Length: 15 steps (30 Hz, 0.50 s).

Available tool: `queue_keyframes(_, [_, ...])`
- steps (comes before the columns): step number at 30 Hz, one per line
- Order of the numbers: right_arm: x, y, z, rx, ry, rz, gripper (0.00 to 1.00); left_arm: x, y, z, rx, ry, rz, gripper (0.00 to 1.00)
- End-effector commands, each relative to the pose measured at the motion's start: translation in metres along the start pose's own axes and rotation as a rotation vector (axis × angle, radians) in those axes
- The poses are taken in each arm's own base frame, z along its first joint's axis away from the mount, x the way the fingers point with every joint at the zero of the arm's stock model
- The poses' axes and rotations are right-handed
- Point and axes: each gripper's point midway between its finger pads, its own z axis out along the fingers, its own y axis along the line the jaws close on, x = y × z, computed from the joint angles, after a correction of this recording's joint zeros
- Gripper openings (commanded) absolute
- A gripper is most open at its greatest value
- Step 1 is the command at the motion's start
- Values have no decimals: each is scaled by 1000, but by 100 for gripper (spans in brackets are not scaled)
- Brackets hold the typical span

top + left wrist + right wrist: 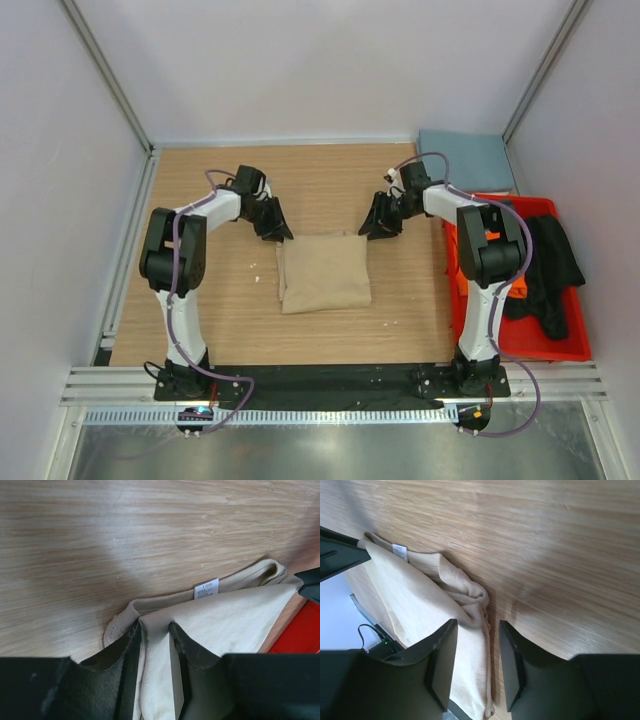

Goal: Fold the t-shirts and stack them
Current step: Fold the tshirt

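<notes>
Left gripper (154, 630), black fingers, closest to the lens. It sits at the far-left corner of the folded tan-beige cloth t-shirt (230, 615), with cloth running up between the narrowly parted jaws. Cannot tell whether it is pinching or only straddling. Small white care label (206, 588) shows on the collar edge just beyond.

Right gripper (477, 625) is closing, jaws partly open, straddling the bunched far-right corner of the same shirt.

The tan shirt lies as a rough rectangle mid-table on the light wooden tabletop (200, 300), between the two grippers.

Risks:
- The right corner is lumpy and layered. Closing there may catch only the top layer, so the fold would open on lift.
- If one side grips and the other doesn't, pulling would skew the bundle.

Room:
- The right side is tight. The red plastic bin (520, 352) sits just beside the right arm, holding the black shirt (548, 270) and the orange shirt (457, 280).
- The folded slate blue-grey shirt (465, 160) lies in the far-right corner, likely the stack spot.
- Bare wood is open left, far and near of the tan shirt.
- Walls close in on three sides.
</notes>
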Motion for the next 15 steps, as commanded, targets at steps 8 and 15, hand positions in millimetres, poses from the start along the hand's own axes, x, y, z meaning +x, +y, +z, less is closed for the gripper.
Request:
queue_keyframes(8, [-3, 28, 4, -74, 23, -45, 21, -19, -11, 2, 21, -38, 2, 3])
queue_keyframes(15, [-15, 58, -27, -95, -54, -71, 1, -16, -27, -36, 29, -95, -1, 0])
